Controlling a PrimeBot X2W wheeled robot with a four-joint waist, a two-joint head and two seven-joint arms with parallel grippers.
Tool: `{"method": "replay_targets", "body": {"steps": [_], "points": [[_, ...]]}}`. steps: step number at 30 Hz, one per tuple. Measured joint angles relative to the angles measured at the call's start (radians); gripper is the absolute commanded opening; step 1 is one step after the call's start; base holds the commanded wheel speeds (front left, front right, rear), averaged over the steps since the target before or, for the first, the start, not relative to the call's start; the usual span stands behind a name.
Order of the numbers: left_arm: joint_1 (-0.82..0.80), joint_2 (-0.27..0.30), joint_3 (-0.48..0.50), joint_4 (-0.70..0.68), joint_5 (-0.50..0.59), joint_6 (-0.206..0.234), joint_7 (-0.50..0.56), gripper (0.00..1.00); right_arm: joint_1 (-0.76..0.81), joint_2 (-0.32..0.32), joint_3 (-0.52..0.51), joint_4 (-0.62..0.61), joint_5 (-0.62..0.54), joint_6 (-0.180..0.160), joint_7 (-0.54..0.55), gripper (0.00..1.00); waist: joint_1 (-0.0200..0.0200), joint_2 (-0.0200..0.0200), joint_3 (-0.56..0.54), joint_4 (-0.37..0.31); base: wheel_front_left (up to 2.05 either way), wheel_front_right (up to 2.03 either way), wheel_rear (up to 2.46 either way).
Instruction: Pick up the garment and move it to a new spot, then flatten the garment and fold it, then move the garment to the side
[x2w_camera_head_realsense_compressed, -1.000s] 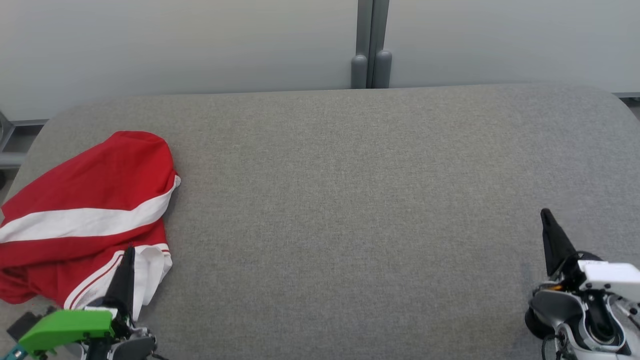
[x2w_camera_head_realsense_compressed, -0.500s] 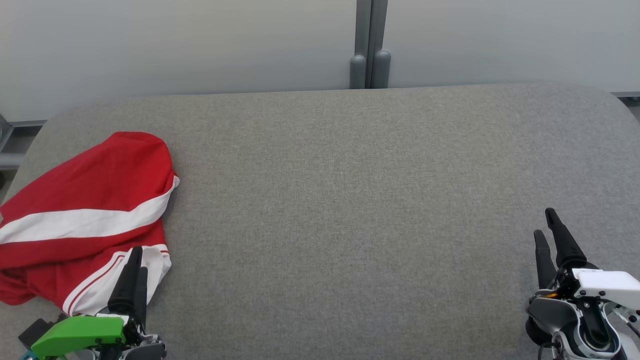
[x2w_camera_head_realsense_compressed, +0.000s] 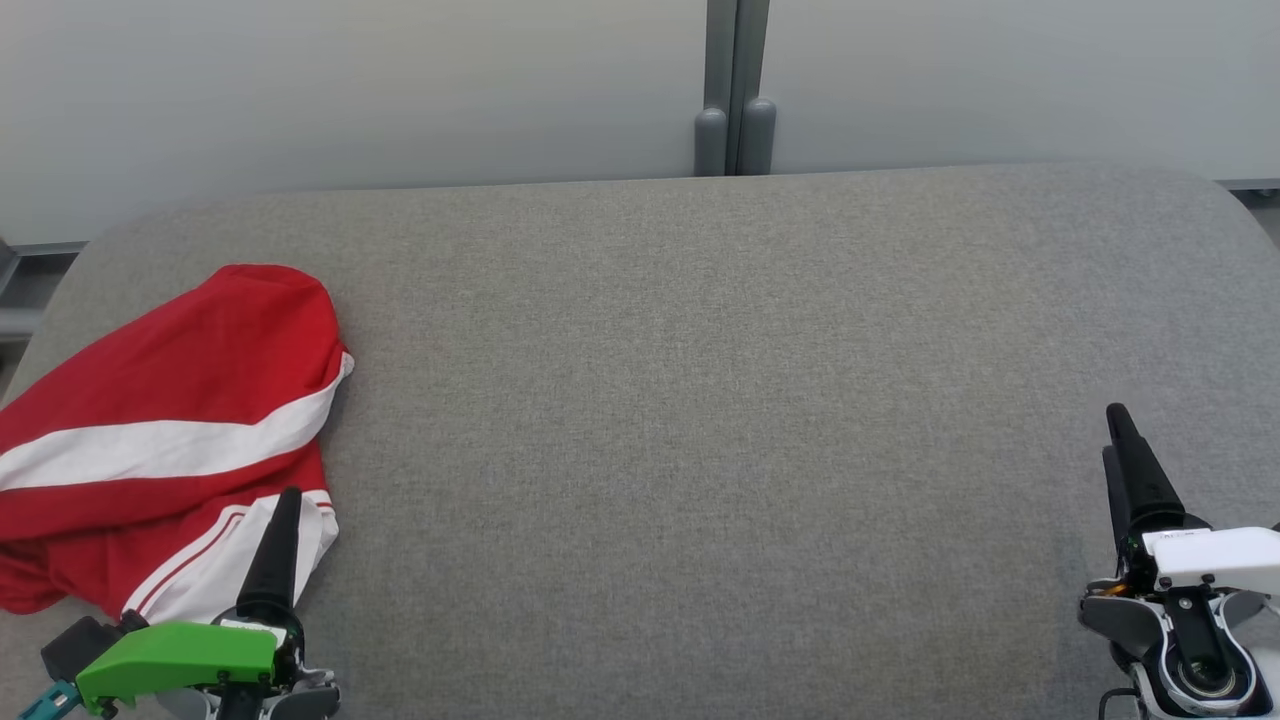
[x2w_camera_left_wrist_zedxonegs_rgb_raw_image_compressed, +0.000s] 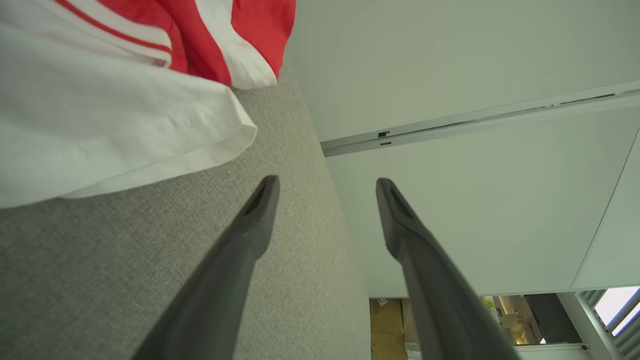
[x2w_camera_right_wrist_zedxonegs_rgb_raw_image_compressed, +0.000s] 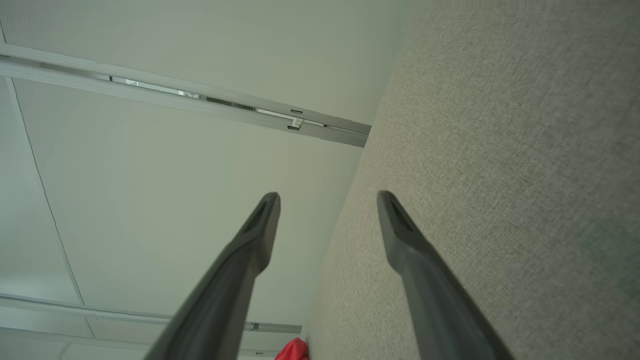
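The garment (x2w_camera_head_realsense_compressed: 170, 430) is red with white stripes and lies crumpled at the left end of the grey table (x2w_camera_head_realsense_compressed: 700, 400). My left gripper (x2w_camera_head_realsense_compressed: 285, 500) stands open at the lower left, its tips over the garment's white hem. In the left wrist view the left gripper (x2w_camera_left_wrist_zedxonegs_rgb_raw_image_compressed: 327, 185) holds nothing, and the garment's white hem (x2w_camera_left_wrist_zedxonegs_rgb_raw_image_compressed: 110, 135) lies beside the fingers. My right gripper (x2w_camera_head_realsense_compressed: 1118, 430) stands at the lower right, far from the garment. The right wrist view shows the right gripper (x2w_camera_right_wrist_zedxonegs_rgb_raw_image_compressed: 327, 200) open and empty, with a bit of the garment (x2w_camera_right_wrist_zedxonegs_rgb_raw_image_compressed: 292, 350) at the bottom edge.
A pale wall with a grey vertical post (x2w_camera_head_realsense_compressed: 735, 90) runs behind the table's far edge. The table's rounded corners lie at the far left and far right.
Both grippers have opened from shut. The left gripper shifted slightly right along the garment's hem, and the right gripper moved a little right. The head camera shifted slightly.
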Motion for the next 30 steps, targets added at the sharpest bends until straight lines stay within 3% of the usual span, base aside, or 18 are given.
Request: {"method": "replay_targets", "body": {"steps": [30], "points": [[-0.004, 0.044, -0.107, -0.035, 0.449, 0.079, -0.102, 1.00, 0.024, -0.037, 0.078, -0.139, -0.528, -0.054, -0.099, 1.00, 0.0000, 0.0000, 0.005, -0.012, 0.00, 0.00, 0.00]]}}
